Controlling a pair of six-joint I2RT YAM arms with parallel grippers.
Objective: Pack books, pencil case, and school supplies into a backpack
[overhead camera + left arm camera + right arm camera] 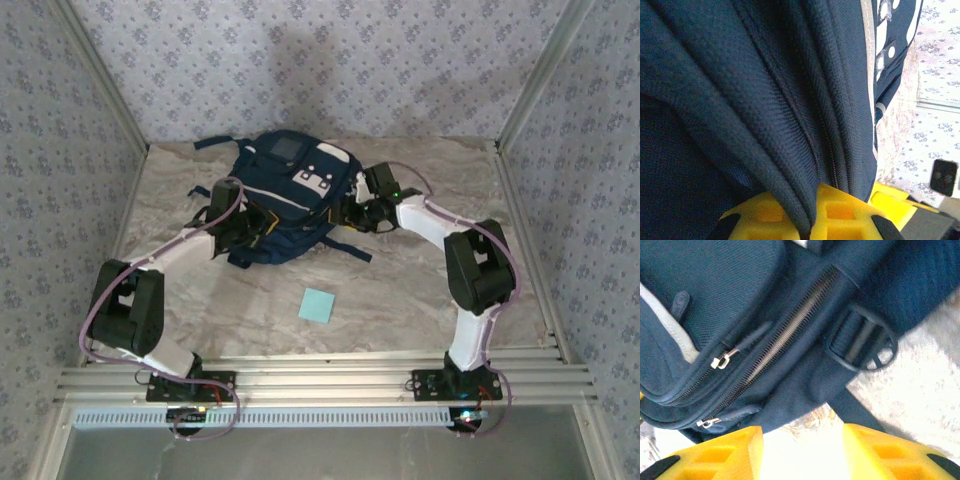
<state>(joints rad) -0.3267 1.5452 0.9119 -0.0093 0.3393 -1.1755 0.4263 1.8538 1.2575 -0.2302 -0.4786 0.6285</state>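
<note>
The left gripper [807, 220] is closed on a fold of navy fabric at the near-left side of the backpack [290, 200]. In the left wrist view the two yellow fingers [765, 217] press the fold between them, just beside a zipper line [832, 165]. The backpack lies flat on the table [430, 310], well back from the arm bases, with its grey and white front patches facing up. Its long axis runs from far to near with a slight slant. The school supplies, a light-blue square pad [318, 305], lie flat on the bare table. The pad is apart from the backpack's near edge, between the two arms and toward the bases. Being square, it has no long axis to align to, but its edges sit slightly rotated against the table edge. The right gripper [802, 450] is at the right side of the backpack with its fingers spread and nothing between them. In the right wrist view only table surface fills the gap. The zipper pulls [722, 360] and a strap buckle [865, 345] lie just beyond the fingertips. From these open fingers the pad lies back toward the bases and a little to the left. The two grippers are about equally near the pad, and only the right one is free. The right arm is therefore judged the one suited to fetch the pad while the left holds the fabric.
</note>
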